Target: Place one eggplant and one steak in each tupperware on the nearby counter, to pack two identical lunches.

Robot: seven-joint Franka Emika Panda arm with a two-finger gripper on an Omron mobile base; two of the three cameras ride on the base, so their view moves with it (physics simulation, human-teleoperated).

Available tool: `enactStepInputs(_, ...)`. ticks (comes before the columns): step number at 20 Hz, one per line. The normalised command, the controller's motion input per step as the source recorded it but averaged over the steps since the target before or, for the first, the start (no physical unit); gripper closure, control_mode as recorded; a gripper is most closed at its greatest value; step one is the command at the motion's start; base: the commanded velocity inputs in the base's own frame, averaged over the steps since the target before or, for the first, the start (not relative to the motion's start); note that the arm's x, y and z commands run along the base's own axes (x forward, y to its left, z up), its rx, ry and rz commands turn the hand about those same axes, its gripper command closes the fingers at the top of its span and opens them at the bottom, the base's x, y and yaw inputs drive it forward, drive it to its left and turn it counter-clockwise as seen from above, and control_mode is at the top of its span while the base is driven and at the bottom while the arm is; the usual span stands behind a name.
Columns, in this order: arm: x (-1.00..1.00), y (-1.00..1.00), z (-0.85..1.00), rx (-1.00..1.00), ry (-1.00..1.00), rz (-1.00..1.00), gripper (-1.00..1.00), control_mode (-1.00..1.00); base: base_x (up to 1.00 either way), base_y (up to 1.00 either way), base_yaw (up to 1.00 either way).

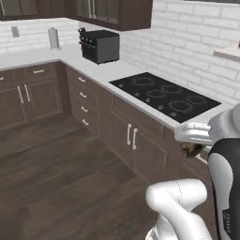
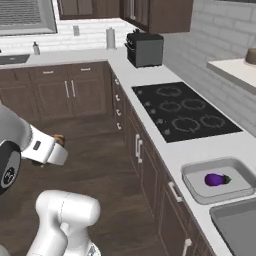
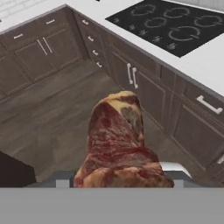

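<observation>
Gripper holding a steak above the floor, clear of the counter.

Gripper [image 3: 118, 186] closed on the steak [image 3: 118, 144], a mottled brown-and-tan lump standing up between the jaws and jutting well ahead of them in the hand view; the steak also shows as a small brown lump under the white hand in the left base view [image 1: 191, 150] and at the hand's far end in the right base view [image 2: 58, 139]; dark wood floor [image 3: 48, 127] lies below the gripper; counter [image 2: 200, 147] and black stovetop [image 2: 187, 117] stand ahead and off to its right, well apart from it; further right along the counter, a light grey tupperware [image 2: 197, 187] holds a glossy purple eggplant [image 2: 215, 179]; beside it a darker tupperware [image 2: 235, 225], partly cut by the frame edge.
</observation>
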Motion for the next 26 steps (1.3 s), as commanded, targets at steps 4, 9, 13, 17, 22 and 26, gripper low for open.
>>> enactStepInputs(4,0.0,0.0,0.0,0.0,0.0,0.0,1.0,1.0,1.0,0.0,-0.32)
enactStepInputs(9,0.0,0.0,0.0,0.0,0.0,0.0,1.0,1.0,0.8,0.0,-0.75)
enactStepInputs(13,0.0,0.0,0.0,0.0,0.0,0.0,1.0,1.0,0.45,0.0,-0.92)
enactStepInputs(17,0.0,0.0,0.0,0.0,0.0,0.0,1.0,1.0,0.18,-0.18,-0.97)
enactStepInputs(22,0.0,0.0,0.0,0.0,0.0,0.0,1.0,1.0,0.32,-0.27,-0.9)
enactStepInputs(26,0.0,0.0,0.0,0.0,0.0,0.0,1.0,1.0,1.0,0.09,-0.24)
